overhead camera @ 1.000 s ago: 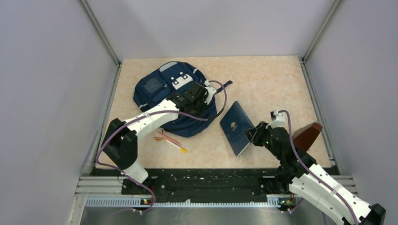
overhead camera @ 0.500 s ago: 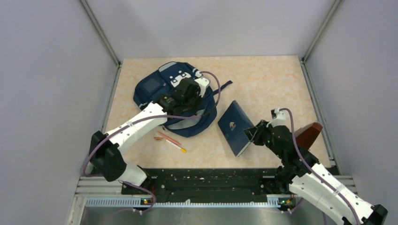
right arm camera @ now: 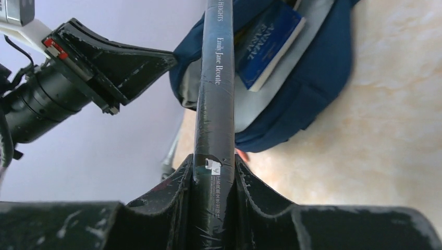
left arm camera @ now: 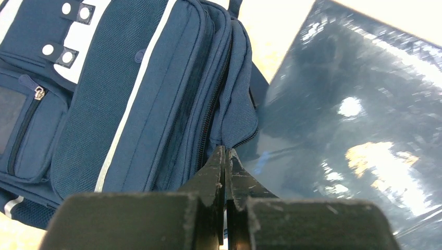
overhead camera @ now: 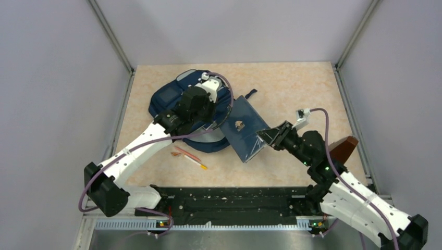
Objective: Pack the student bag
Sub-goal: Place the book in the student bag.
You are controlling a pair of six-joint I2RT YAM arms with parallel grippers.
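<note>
Watching the right wrist view, I am seeing the right fingers (right arm camera: 213,166) clamping the spine of a dark, glossy-wrapped book (right arm camera: 215,78), which is standing on edge between them and reaching straight out from their tips. Just past the book's far end, a smaller blue book (right arm camera: 271,36) is lying on the grey lining inside the mouth of the student bag (right arm camera: 302,99), right in the line of the held one. The left fingers (left arm camera: 225,156) are pressing together with no gap, pinching the fabric edge of the bag's opening; the held book's cover is sitting just to the right of their tips. Some pens (overhead camera: 188,156) are lying on the tabletop (overhead camera: 292,94), near the bag's edge and well apart from both sets of fingers. A brown object (overhead camera: 341,148) is sitting behind the right fingers, beside that arm. The bag is lying flat with its front pocket up, its mouth turning toward the right fingers and its long axis running diagonally away from them.
</note>
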